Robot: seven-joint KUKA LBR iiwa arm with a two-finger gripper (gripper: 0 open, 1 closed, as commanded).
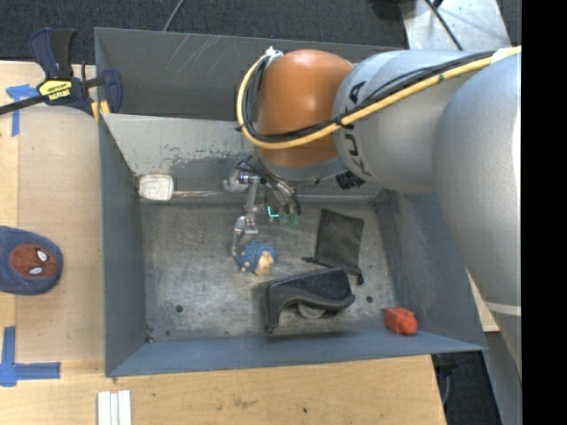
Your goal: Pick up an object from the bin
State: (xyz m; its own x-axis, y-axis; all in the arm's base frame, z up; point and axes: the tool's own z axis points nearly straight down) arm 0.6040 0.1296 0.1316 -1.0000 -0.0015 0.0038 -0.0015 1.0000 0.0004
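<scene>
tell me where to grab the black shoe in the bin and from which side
Probably take the shoe by the rim of its opening, pinched from straight above. The opening seems to face up, and the body looks too broad to span. The flat dark pad behind it lies close, so come down on the rim's side away from it.

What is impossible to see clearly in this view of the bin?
Camera view:
- The small blue and yellow thing mid-bin: too small to tell its kind, partly behind the gripper.
- The far right corner of the bin: hidden by the arm's grey body.
- The black shoe-like thing: its inside is in shadow.
</scene>
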